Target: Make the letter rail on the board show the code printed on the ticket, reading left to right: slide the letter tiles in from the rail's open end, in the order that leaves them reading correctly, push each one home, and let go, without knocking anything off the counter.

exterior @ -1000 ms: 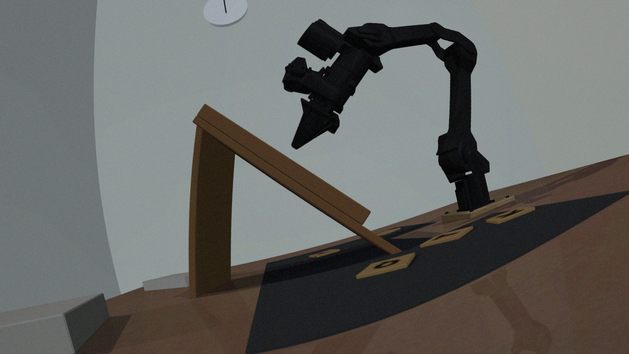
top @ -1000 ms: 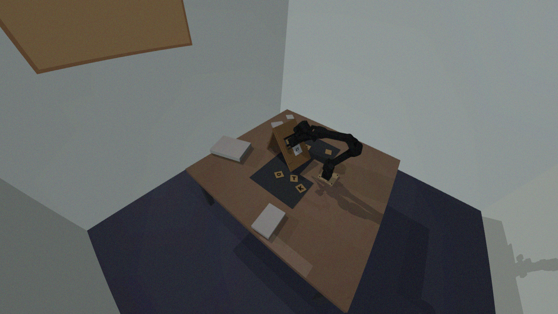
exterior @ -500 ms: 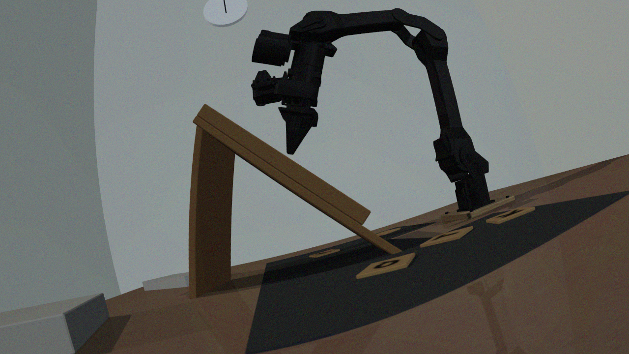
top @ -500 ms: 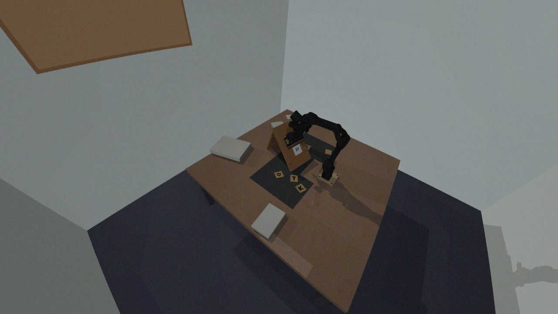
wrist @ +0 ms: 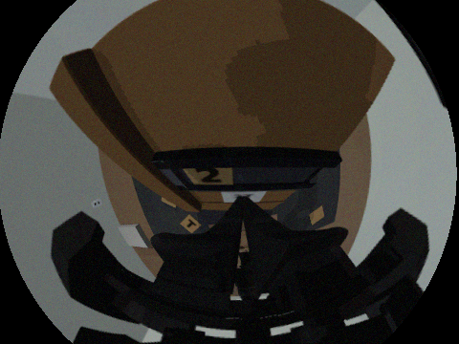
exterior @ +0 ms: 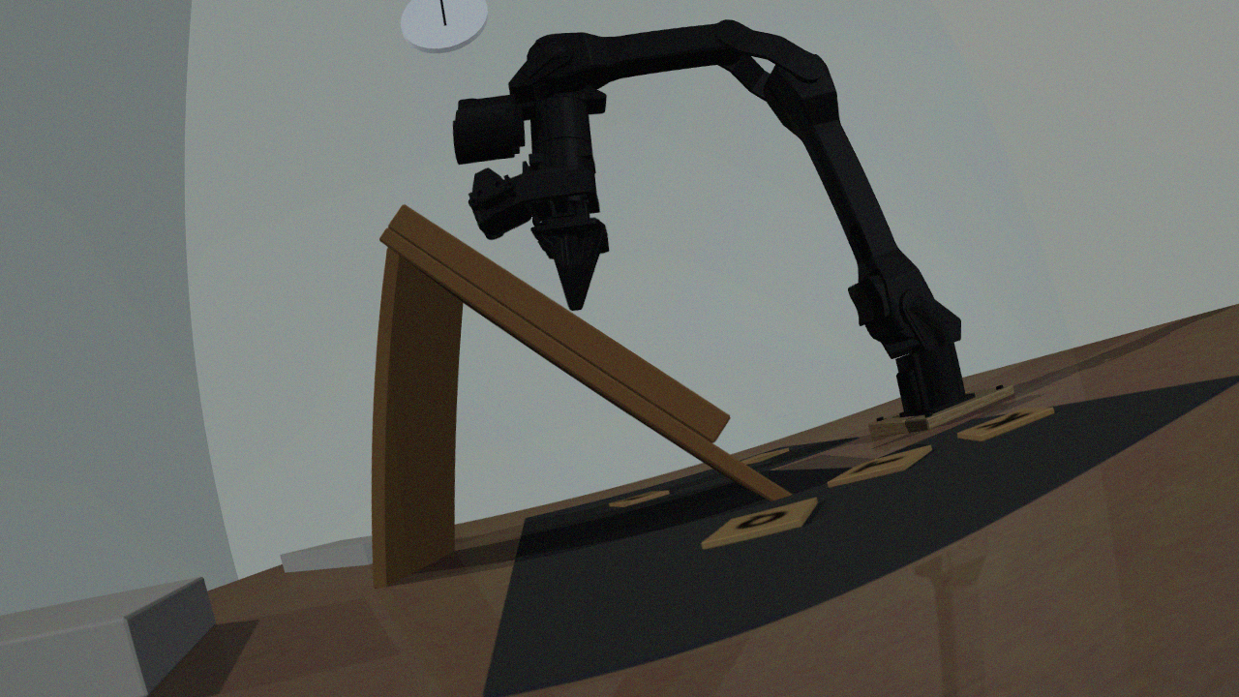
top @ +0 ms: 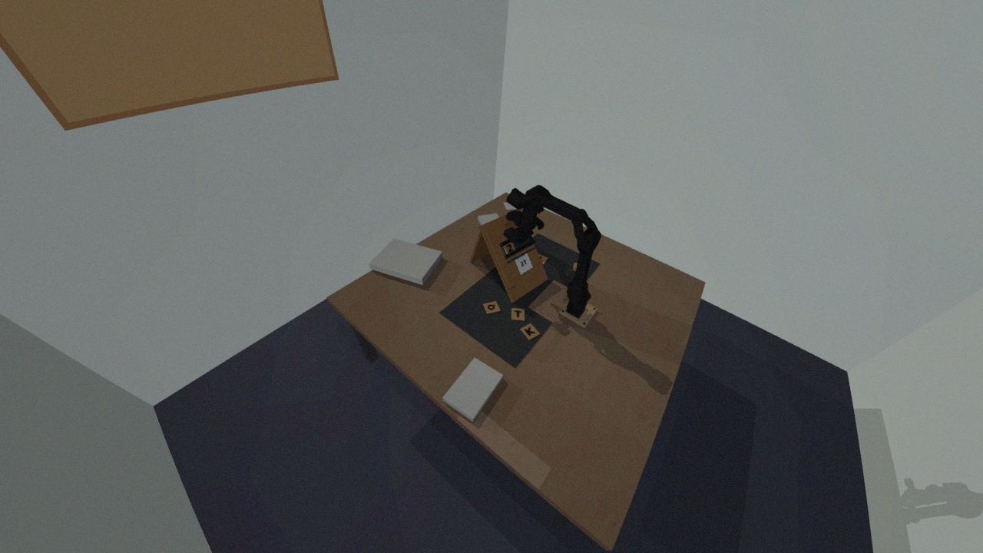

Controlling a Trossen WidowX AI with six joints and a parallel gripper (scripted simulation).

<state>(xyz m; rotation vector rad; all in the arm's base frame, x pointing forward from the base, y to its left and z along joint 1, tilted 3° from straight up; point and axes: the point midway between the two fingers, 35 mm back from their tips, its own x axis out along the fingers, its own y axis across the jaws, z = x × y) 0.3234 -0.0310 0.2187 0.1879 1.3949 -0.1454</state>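
The slanted wooden board stands on the counter. Its dark letter rail holds one tile marked 2 at the left. The white ticket below the rail reads 2T. My gripper is shut and empty, pointing down just above the board face, right of the 2 tile. Loose tiles O, T and K lie on the dark mat in front of the board.
Another small tile lies right of the board. Grey boxes sit at the counter's left edge and front-left edge. Two small white pieces lie behind the board. The arm's base stands right of the mat.
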